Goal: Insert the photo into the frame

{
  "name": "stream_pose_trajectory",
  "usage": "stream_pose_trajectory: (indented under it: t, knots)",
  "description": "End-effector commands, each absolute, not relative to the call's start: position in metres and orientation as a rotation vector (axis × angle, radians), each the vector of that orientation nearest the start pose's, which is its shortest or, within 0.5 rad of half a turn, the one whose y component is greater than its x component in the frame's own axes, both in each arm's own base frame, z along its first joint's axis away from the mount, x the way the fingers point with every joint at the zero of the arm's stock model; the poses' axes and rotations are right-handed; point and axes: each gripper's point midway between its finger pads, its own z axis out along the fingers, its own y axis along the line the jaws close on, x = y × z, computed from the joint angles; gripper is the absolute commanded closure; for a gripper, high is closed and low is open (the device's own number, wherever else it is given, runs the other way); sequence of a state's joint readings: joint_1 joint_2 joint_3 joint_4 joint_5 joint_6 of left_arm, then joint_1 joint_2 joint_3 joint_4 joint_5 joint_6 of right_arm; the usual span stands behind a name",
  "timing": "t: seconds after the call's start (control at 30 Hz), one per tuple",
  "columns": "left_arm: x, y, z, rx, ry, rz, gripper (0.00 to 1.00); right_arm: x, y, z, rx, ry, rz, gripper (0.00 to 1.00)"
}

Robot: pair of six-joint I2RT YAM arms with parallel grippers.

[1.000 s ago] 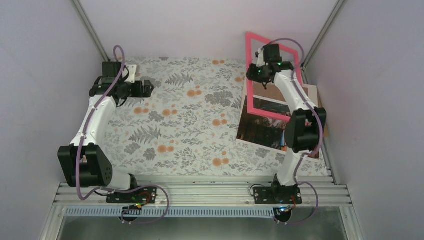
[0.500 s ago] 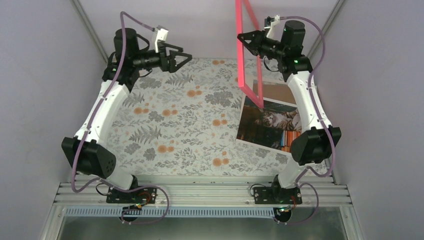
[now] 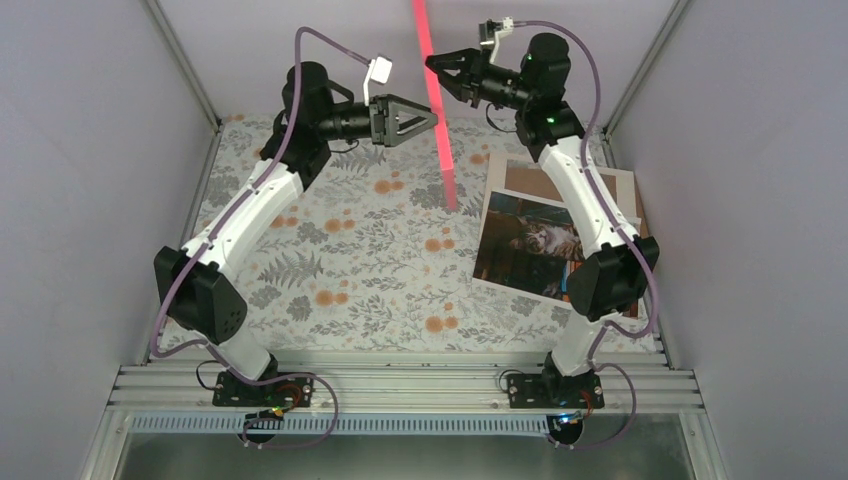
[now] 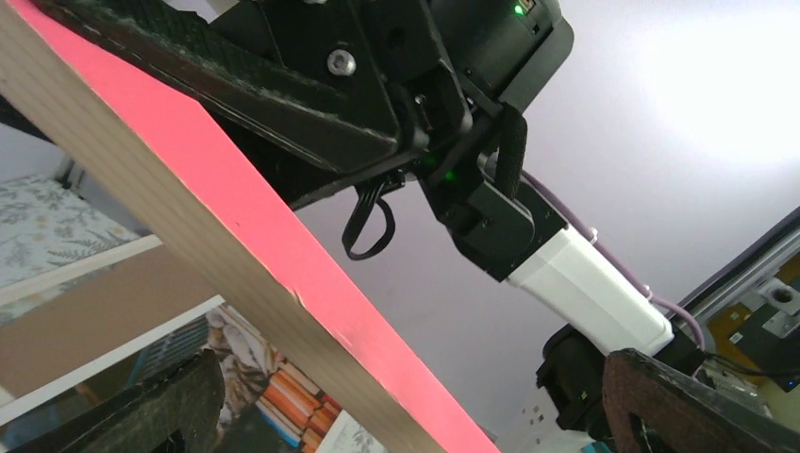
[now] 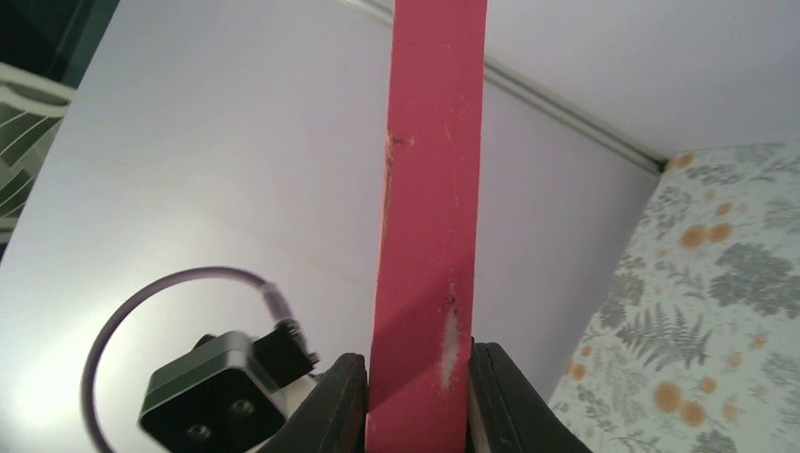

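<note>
The right gripper (image 3: 445, 70) has its jaws clamped on the frame (image 3: 447, 175), held aloft edge-on. The left gripper (image 3: 428, 120) hovers just beside it, jaws wide apart — likely a handover. The photo (image 3: 530, 245) lies on the worktop (image 3: 340, 250) at right — next, the left jaws must close squarely on the frame's edge.

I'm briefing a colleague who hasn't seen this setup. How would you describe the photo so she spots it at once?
Find the floral-patterned table; the photo lies flat near its right edge. It overlaps a plain brown board that peeks out on the far side, and alone shows a tabby cat among colourful books.
</note>
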State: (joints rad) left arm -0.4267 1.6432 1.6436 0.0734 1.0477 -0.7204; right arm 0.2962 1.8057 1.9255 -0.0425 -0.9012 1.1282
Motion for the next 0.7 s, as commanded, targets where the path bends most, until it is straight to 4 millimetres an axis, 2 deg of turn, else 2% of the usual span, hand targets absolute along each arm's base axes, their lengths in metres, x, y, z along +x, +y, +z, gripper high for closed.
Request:
stream_pose_trajectory:
  t: [0.0, 0.17, 0.3, 0.43, 0.67]
  knots:
    - [0.337, -0.321, 0.468, 0.711, 1.596, -1.68, 0.0, 0.408, 0.28, 0.537, -0.344, 1.558, 1.733, 0.79]
    - [0.336, -0.323, 0.463, 0.709, 1.598, -1.688, 0.09, 0.405, 0.286, 0.543, -0.34, 1.535, 1.766, 0.79]
    - [0.345, -0.325, 0.443, 0.681, 1.638, -1.693, 0.14, 0.403, 0.288, 0.544, -0.336, 1.528, 1.776, 0.79]
    - [0.343, -0.325, 0.454, 0.711, 1.581, -1.709, 0.23, 0.403, 0.293, 0.539, -0.331, 1.539, 1.779, 0.79]
    - [0.339, -0.33, 0.469, 0.757, 1.507, -1.667, 0.27, 0.404, 0.295, 0.525, -0.305, 1.565, 1.778, 0.81]
